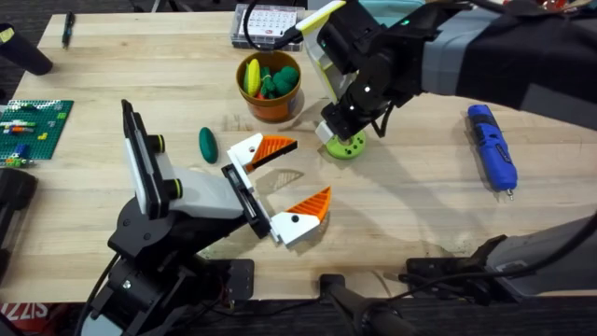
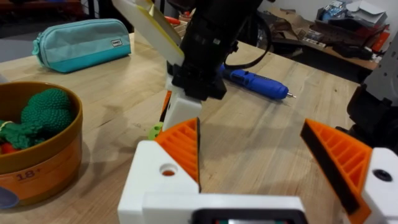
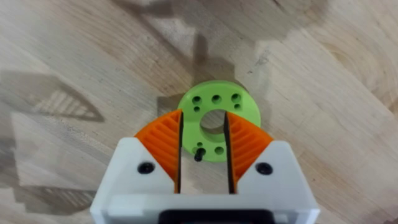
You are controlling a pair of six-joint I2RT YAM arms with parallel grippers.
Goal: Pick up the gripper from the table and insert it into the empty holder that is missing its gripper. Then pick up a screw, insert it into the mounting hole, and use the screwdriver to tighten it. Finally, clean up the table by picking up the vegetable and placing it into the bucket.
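Right now the right gripper hangs straight over a lime-green ring with small holes that lies flat on the wooden surface, just in front of the orange bucket. Its jaws stand at a narrow gap, the orange ribbed pads on either side of the ring's near rim, and a small dark screw shows between them; whether the pads press on the screw or on the ring I cannot tell. From overhead the same gripper sits just above the ring.

The left gripper hovers near the middle of the surface with its jaws spread wide and nothing between them; its two orange pads point toward the ring. In the left wrist view the right arm's white finger block and a sliver of the green ring show behind the left-hand finger.

The vegetable, dark green and oval, lies on the surface just beside the left gripper's far finger and in front of the bucket, apart from both. The bucket holds other toy pieces in yellow, green and red. The screwdriver, bright blue, lies well off to the right of the ring, tip toward the near edge, touched by neither gripper. Behind the bucket is a clear compartment box
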